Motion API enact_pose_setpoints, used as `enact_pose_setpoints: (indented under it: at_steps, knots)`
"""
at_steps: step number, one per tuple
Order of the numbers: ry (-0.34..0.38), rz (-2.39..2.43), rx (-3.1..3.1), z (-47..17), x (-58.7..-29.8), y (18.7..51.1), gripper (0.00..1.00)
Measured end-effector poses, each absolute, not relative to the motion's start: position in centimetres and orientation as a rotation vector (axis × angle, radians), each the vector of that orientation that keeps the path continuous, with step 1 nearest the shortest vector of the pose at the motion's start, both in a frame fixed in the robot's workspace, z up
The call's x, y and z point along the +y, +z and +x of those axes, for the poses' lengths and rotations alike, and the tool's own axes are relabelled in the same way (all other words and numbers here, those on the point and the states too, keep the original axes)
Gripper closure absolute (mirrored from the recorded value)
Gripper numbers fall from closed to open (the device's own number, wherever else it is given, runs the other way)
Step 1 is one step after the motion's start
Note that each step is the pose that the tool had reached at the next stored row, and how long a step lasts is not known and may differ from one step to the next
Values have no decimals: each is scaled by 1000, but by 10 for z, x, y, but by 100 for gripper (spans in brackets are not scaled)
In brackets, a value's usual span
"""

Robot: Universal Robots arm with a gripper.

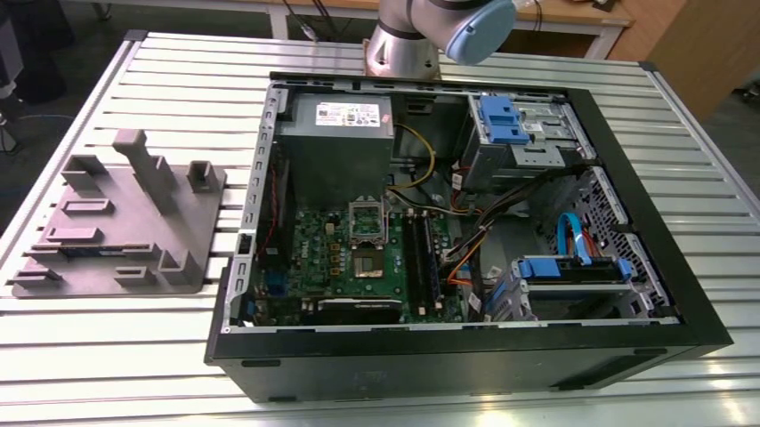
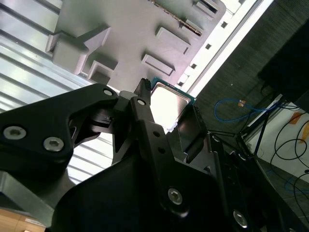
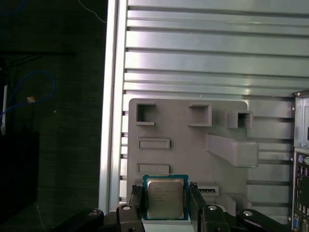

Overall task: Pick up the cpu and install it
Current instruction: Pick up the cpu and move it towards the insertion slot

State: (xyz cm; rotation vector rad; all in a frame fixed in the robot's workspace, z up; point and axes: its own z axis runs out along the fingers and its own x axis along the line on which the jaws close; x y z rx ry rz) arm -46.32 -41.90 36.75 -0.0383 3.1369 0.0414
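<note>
Fixture plate [image 1: 131, 240]: grey, on the slatted counter [image 1: 119, 356], at the exterior view's left.
My gripper [image 3: 165, 189]: clamped on two opposite edges of the cpu [image 3: 165, 200].
Cpu: silvery top showing, held between my fingers [image 3: 136, 199], over the plate.
Computer case [image 1: 475, 365]: open, motherboard [image 1: 344, 258] inside, just beside the plate.

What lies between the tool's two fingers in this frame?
The cpu fills that stretch, clamped between the fingers of the tool, as the first wrist view shows; the grey fixture plate lies beyond it.
</note>
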Motion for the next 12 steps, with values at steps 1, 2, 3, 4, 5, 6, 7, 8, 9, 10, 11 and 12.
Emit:
enact_pose_setpoints:
  at_steps: [1,2,3,4,5,6,7,8,9,10,11,12]
  knots:
    - [41,-38,3137,-463,-419,368,53]
    - [41,-38,3137,-463,-419,368,53]
    - [41,-38,3137,-463,-419,369,53]
    - [41,-38,3137,-463,-419,369,53]
    - [41,-38,3137,-463,-419,369,53]
    - [41,-38,3137,-463,-419,370,53]
    - [41,-38,3137,-463,-419,370,53]
    - [41,-38,3137,-463,-419,371,53]
    - [41,-38,3137,-463,-419,371,53]
    - [41,-38,3137,-463,-419,372,53]
    - [41,-38,3137,-463,-419,372,53]
    - [41,-38,3137,-463,-419,373,53]
